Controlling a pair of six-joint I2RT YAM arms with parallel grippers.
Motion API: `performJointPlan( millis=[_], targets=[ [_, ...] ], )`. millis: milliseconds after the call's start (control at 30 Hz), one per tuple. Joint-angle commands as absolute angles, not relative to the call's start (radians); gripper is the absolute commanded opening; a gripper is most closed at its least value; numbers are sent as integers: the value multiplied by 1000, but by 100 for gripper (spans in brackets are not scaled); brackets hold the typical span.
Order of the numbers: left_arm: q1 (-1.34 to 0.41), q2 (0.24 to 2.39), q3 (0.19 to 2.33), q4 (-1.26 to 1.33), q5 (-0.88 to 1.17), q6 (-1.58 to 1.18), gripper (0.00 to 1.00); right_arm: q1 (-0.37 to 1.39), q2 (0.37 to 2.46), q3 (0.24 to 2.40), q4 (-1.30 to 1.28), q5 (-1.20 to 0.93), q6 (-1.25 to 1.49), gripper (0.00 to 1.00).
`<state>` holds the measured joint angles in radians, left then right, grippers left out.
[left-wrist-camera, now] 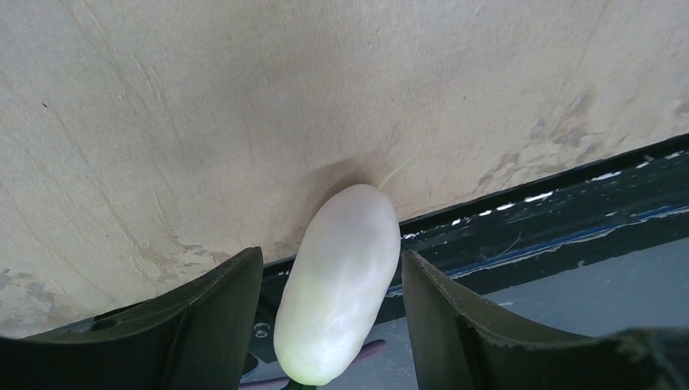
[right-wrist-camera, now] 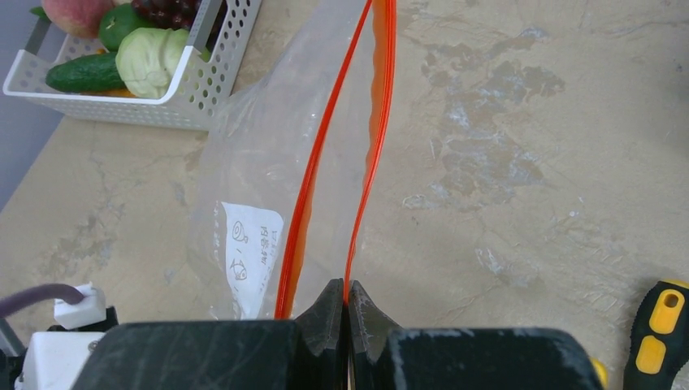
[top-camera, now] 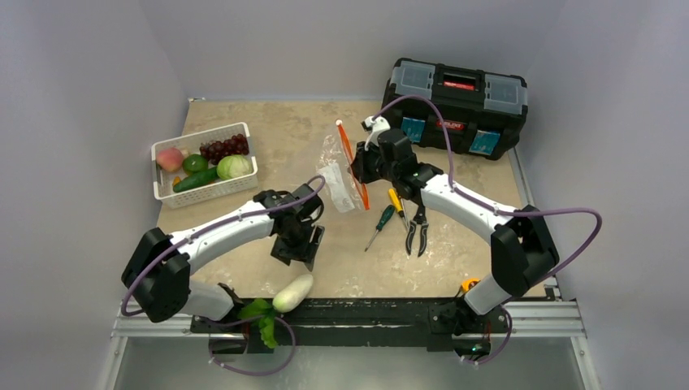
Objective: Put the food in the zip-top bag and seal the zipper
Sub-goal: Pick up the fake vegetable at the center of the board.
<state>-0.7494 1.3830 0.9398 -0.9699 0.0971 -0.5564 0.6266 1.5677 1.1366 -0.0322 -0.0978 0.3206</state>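
Observation:
The clear zip-top bag (top-camera: 337, 175) is held up over mid-table with its mouth parted. My right gripper (right-wrist-camera: 348, 296) is shut on one orange-red strip of the zipper (right-wrist-camera: 375, 122); the other strip (right-wrist-camera: 313, 162) runs beside the white label (right-wrist-camera: 252, 244). A white toy radish (left-wrist-camera: 337, 284) with green leaves (top-camera: 258, 317) lies across the table's near edge. My left gripper (left-wrist-camera: 331, 256) hangs open over it, with a gap at each finger. The rest of the food sits in the white basket (top-camera: 207, 195): peach (top-camera: 169, 158), green fruit (top-camera: 194, 163), cucumber (top-camera: 195, 180), cabbage (top-camera: 234, 166) and grapes (top-camera: 225, 147).
A black toolbox (top-camera: 455, 106) stands at the back right. Two screwdrivers (top-camera: 380, 226) (top-camera: 396, 203) and pliers (top-camera: 417, 231) lie just right of the bag, under the right arm. A black rail (top-camera: 390, 313) runs along the near edge.

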Motion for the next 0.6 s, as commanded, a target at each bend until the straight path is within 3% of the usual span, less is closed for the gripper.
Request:
performJointPlan(
  millis=[0, 333, 467, 567],
  targets=[
    [-800, 1401, 879, -955, 103, -567, 63, 627, 1548, 1118, 36, -126, 307, 0],
    [-844, 1456, 815, -890, 206, -562, 66, 626, 1544, 1109, 49, -152, 304, 0],
    [-855, 1483, 805, -869, 217, -567, 61, 627, 1533, 1104, 51, -150, 304, 0],
    [-860, 1495, 806, -845, 232, -566, 49, 626, 1527, 1110, 43, -143, 300, 0]
  ],
)
